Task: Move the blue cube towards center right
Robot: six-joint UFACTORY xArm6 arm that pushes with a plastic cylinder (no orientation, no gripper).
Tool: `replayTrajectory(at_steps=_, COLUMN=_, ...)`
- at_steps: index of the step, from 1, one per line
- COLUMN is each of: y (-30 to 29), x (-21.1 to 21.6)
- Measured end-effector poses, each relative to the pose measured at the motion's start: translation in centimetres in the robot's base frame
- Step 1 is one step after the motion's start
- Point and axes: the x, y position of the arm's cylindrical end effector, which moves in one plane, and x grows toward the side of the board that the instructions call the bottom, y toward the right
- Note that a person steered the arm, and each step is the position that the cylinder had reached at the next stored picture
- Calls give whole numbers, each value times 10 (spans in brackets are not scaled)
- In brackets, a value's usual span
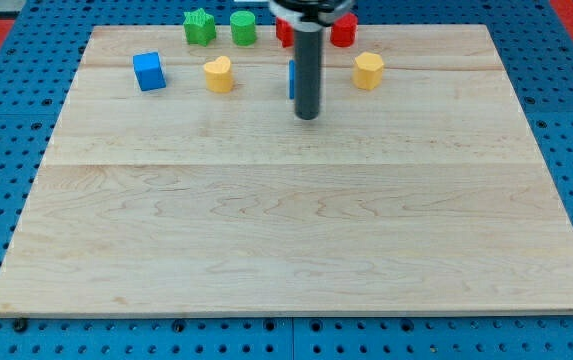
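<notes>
My tip (308, 116) rests on the wooden board (296, 240) near the view's top centre; there are no jaws, only a rod; the blue cube (149, 71) sits well apart at top left; beside it a yellow heart block (218, 74); a second blue block (292, 79) hides behind the rod; a yellow block (368, 71) stands to its right; a green star block (199, 27), a green cylinder (243, 28) and red blocks (343, 30) line the top edge.

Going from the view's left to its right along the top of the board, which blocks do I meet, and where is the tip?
Blue cube → green star-like block → yellow heart-like block → green cylinder → my tip, with a blue block partly hidden behind the rod → red block → yellow block.
</notes>
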Motion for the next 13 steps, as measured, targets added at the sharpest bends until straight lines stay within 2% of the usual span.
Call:
replayTrajectory(at_steps=1, y=43, x=0)
replayTrajectory(at_steps=2, y=57, x=0)
replayTrajectory(at_steps=3, y=112, x=-1)
replayTrajectory(at_steps=4, y=170, x=-51)
replayTrajectory(at_steps=5, y=165, x=-108)
replayTrajectory(at_steps=7, y=0, x=-111)
replayTrajectory(at_steps=8, y=-39, x=-79)
replayTrajectory(at_steps=9, y=-25, x=-29)
replayTrajectory(at_steps=10, y=-31, x=-22)
replayTrajectory(at_steps=11, y=-72, x=-15)
replayTrajectory(at_steps=12, y=-24, x=22)
replayTrajectory(at_steps=13, y=52, x=28)
